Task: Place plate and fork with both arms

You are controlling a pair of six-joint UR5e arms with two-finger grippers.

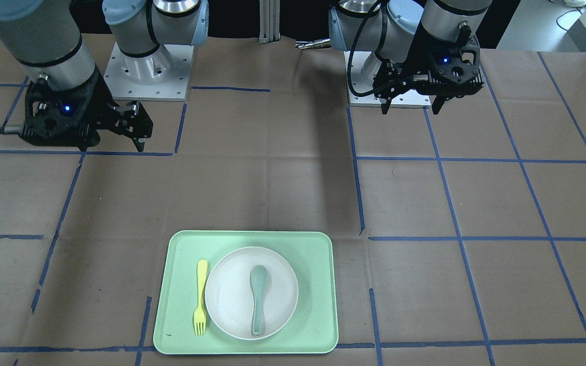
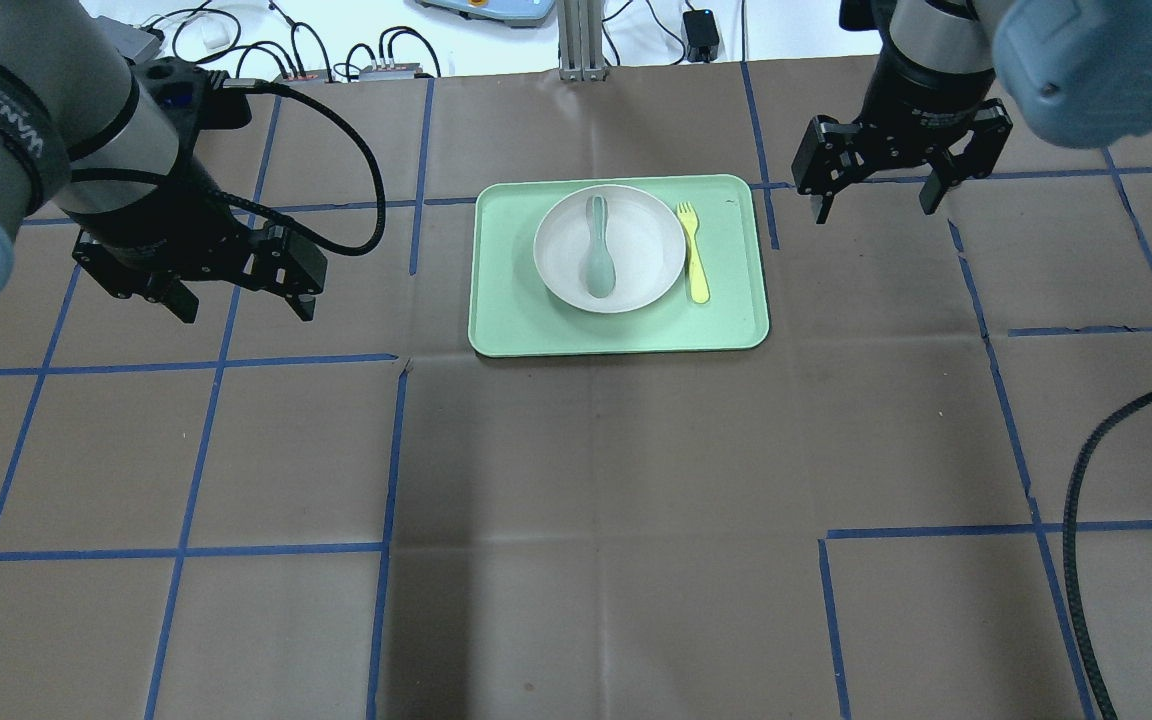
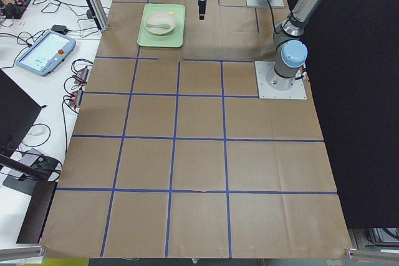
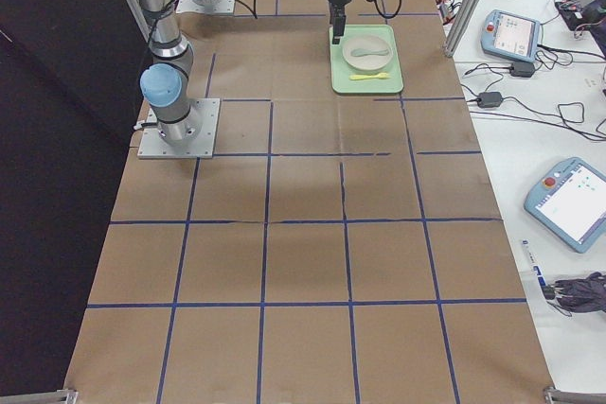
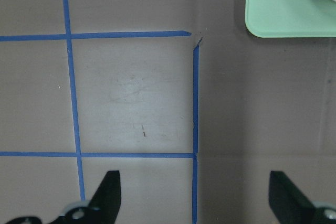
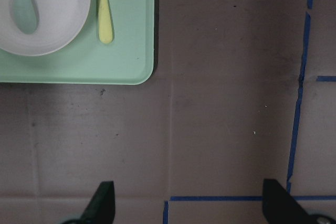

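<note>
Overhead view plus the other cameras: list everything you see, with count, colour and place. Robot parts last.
table: one, brown paper with a blue tape grid.
tray: one, mint green, far middle of the table.
plate: one, off-white, on the tray.
spoon: one, grey-green, lying in the plate.
fork: one, pale yellow, on the tray beside the plate, on the right arm's side.
control tablets: two in the exterior right view, grey, on the white bench past the table.
left arm: one, silver-grey.
right arm: one, silver-grey.
left hand: one, black, open, empty.
right hand: one, black, open, empty.
</note>
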